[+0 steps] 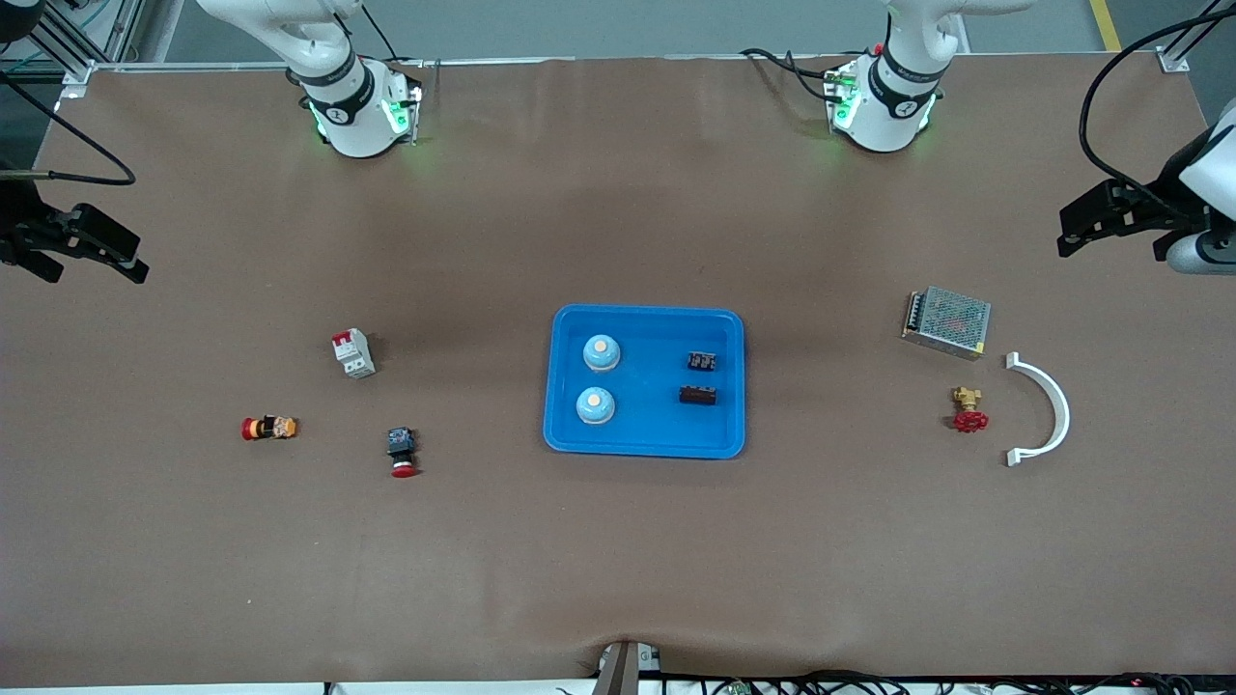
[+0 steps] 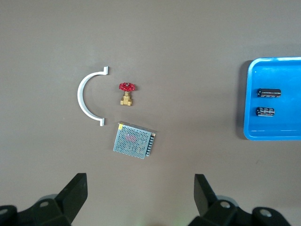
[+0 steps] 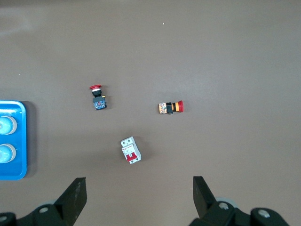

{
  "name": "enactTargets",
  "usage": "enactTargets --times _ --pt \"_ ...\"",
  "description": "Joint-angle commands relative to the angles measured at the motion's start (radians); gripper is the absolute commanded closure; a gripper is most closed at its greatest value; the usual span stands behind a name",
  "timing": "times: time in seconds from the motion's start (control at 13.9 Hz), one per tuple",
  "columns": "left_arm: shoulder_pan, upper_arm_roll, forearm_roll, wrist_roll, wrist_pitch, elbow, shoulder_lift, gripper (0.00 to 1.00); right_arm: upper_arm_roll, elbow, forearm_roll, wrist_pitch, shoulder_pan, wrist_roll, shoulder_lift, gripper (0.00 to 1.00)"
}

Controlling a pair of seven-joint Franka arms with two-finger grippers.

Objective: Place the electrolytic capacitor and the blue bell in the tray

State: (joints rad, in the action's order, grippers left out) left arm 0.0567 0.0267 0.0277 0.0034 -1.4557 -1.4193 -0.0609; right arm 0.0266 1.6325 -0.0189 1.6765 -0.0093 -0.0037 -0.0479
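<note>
Brown table (image 1: 618,560): tray (image 1: 645,442) holds two blue bells (image 1: 601,353), two capacitors (image 1: 702,361).

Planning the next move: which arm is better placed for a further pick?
Neither: both blue bells and both electrolytic capacitors already lie in the tray; left gripper and right gripper wait open at the table's ends.

Even overhead light is falling on the table (image 1: 618,560), casting soft short shadows, everything staying sharp without glare.

tray (image 2: 273,134): wholly in view | right pincer (image 1: 92,253): partly cropped
</note>
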Motion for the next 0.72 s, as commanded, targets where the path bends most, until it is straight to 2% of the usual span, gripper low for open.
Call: enactTargets --times 0.0,0.65 --pt "-0.001 0.012 0.017 0.009 0.011 0.003 0.001 0.0 -0.007 -0.011 0.005 -0.014 -0.008 0.016 -0.006 0.0" --pt "-0.012 0.013 0.015 0.004 0.011 0.003 -0.005 0.0 -0.007 -0.016 0.005 -0.014 -0.008 0.014 -0.004 0.0"
